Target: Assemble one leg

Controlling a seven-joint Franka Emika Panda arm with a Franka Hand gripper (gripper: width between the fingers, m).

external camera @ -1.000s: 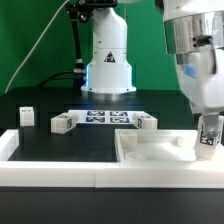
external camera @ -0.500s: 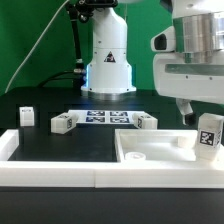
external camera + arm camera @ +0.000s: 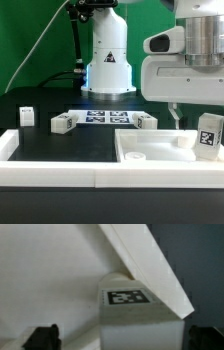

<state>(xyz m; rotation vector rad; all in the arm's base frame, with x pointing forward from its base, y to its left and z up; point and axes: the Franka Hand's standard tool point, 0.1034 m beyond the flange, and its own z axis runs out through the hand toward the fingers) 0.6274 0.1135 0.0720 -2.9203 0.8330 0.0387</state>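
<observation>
One leg (image 3: 209, 135), a stubby white block with a tag on its face, stands upright at the right end of the large white panel (image 3: 150, 150). My gripper (image 3: 184, 117) hangs just above it, to the exterior view's left, and is open. In the wrist view the leg (image 3: 135, 317) stands free between my two dark fingertips (image 3: 42, 336), against the panel's raised rim (image 3: 150, 263). Gaps show on both sides. Three more legs lie on the black table: one at the left (image 3: 27, 116), two beside the marker board (image 3: 64, 123) (image 3: 146, 122).
The marker board (image 3: 103, 118) lies flat behind the panel. The arm's white base (image 3: 107, 60) stands at the back. A white rail (image 3: 50, 172) runs along the table's front edge and left corner.
The gripper was already open just above the leg at the panel's right end. It has turned in place, still open. The leg stays standing there.
</observation>
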